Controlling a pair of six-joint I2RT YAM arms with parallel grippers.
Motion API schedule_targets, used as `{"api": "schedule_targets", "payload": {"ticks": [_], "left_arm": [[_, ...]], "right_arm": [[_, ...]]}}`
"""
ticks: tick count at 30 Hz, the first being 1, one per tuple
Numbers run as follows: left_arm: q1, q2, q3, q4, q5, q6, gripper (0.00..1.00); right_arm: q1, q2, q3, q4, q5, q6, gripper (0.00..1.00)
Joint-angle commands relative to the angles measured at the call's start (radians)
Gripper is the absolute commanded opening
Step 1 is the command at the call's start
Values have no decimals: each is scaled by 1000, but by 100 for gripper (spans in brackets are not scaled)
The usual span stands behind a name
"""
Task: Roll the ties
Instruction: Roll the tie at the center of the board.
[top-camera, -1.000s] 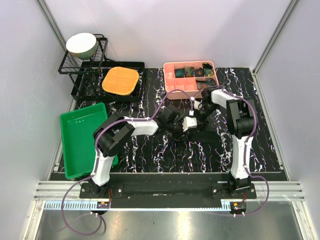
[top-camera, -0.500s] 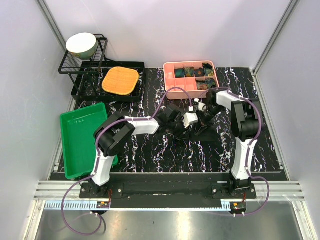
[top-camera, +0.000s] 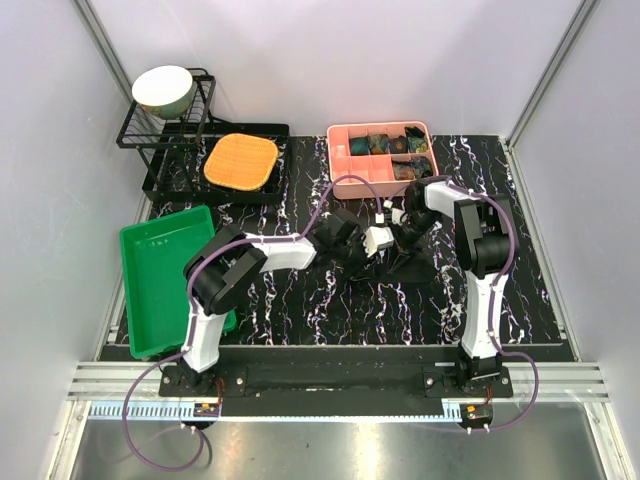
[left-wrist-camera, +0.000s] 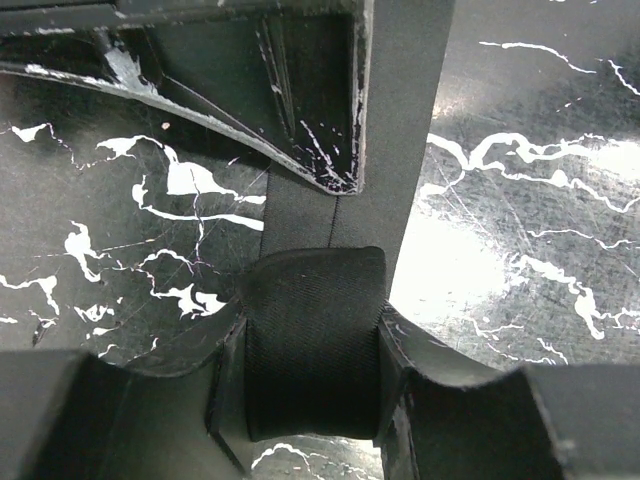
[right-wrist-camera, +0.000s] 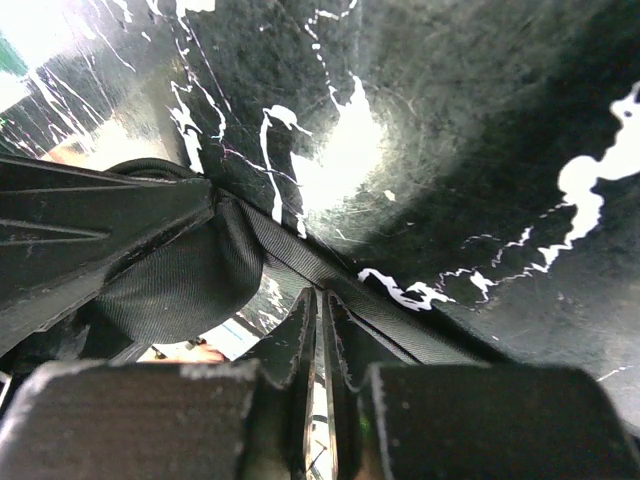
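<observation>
A black tie (top-camera: 418, 268) lies on the black marbled table, right of centre. My left gripper (top-camera: 378, 240) is shut on the tie's rolled end (left-wrist-camera: 312, 350); the flat strip (left-wrist-camera: 400, 150) runs away from the roll. My right gripper (top-camera: 400, 236) is right beside it, fingers (right-wrist-camera: 300, 330) shut together with only a thin slit and nothing between them, tips down by the tie strip (right-wrist-camera: 400, 325). In the right wrist view the roll (right-wrist-camera: 190, 280) shows in the left gripper's jaws. Whether the right tips touch the strip is unclear.
A pink divided box (top-camera: 340, 160) with several rolled patterned ties (top-camera: 385, 143) stands just behind the grippers. A green tray (top-camera: 165, 275) is at the left. A black wire rack (top-camera: 160, 130) with a bowl (top-camera: 163, 90) and an orange mat (top-camera: 241, 162) are at the back left.
The right gripper has swung down and in toward the left gripper. The left gripper has shifted slightly back with the roll still in it.
</observation>
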Motion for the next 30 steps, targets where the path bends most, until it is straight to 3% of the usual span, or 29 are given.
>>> {"api": "schedule_targets", "payload": {"ticks": [1,8,19,27,30], "left_arm": [[7,6,62,-84,-33,9,9],[8,-71,-13,19,92,52,13],[5,-116,-111,-81,111,245,14],[-18,-24,-42,-286,-79,275,11],[-27,5,-13,-349,-156,276,11]], "right_arm": [[18,32,10,42,101,-36,11],[41,34,13,43,137,-34,13],[50,49,27,48,157,-5,17],[35,46,54,31,119,-11,18],[-26,20,112,-2,-9,-5,29]]}}
